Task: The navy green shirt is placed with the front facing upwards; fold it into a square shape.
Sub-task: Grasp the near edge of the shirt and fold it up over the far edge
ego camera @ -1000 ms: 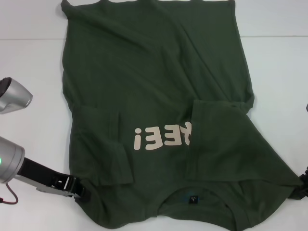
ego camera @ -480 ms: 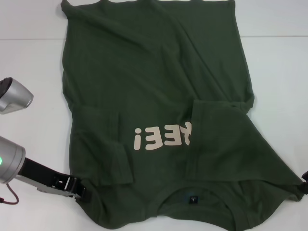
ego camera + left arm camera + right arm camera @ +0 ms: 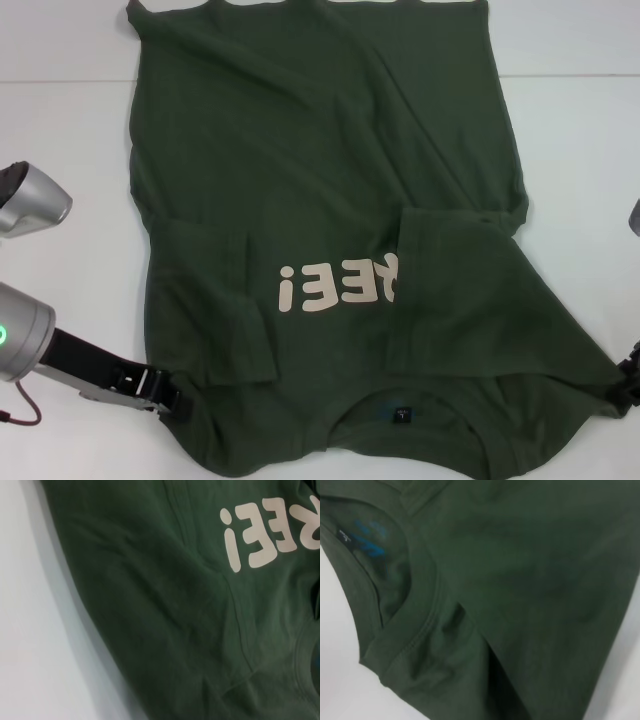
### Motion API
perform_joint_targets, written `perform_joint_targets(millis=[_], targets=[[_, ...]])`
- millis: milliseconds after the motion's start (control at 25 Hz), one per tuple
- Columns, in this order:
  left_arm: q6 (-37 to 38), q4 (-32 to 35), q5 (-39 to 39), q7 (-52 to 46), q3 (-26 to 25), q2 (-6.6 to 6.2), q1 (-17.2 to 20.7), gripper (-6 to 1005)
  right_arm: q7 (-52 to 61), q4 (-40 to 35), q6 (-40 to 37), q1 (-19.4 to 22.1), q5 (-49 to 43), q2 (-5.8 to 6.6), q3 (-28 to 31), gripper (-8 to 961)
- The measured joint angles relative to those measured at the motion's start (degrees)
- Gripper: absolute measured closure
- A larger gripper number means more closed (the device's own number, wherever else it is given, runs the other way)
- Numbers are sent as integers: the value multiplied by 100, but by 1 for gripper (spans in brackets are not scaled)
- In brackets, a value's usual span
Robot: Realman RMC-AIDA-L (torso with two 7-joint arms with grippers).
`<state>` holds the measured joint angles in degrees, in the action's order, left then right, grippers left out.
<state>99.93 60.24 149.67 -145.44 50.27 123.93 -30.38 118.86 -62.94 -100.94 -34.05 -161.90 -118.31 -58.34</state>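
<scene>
While the large dark olive-green cotton T-shirt [image 3: 330,250] lies front-up on the white table [image 3: 60,120], collar toward the robot and hem at the far edge, both sleeves are already folded inward over the chest. The right sleeve flap covers the end of the beige block lettering [image 3: 335,285]. The round collar with its small dark neck label [image 3: 403,413] sits at the near edge.

Left gripper [image 3: 172,397]: low at the near left shoulder corner, touching the cloth edge. It is most likely clamped on fabric. The left wrist view shows only shirt body and lettering, no tips.

Right gripper [image 3: 628,385]: at the frame edge by the near right shoulder corner, where the cloth is drawn out to a point. Grip state: cannot tell. The right wrist view shows the collar and a shoulder fold only.

Judged step: taking both shoulder corners to carry the collar end toward the hem.

Risks:
- The right corner is stretched outward while the left is not; uneven lift would skew the fold, so no square.
- A thin pinch on one layer could slip out mid-carry.
- Sleeve flaps lie loose; a fast lift may flip them open again.
- Diagonal creases across the far body would be trapped under the fold.
</scene>
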Motion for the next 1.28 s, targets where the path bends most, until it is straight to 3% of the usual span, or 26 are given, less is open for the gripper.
perform_joint_targets(millis=[600,920,1120,1280], targets=[[-22,-13,0,38,-43,-4,-3,944,-20,69,69,-69,-231,-83,229,634],[-57,-21,0,42,-44,-9,-21,944,-34,107,55,-90,-233,-100,234,933],[-142,-21,-27,87,-43,-9,-16,945,-64,94,68,-80,-217,-105,255,933],[-228,-16,-209,284,-172,-21,4,945,-90,-389,104,17,25,-72,609,933]])
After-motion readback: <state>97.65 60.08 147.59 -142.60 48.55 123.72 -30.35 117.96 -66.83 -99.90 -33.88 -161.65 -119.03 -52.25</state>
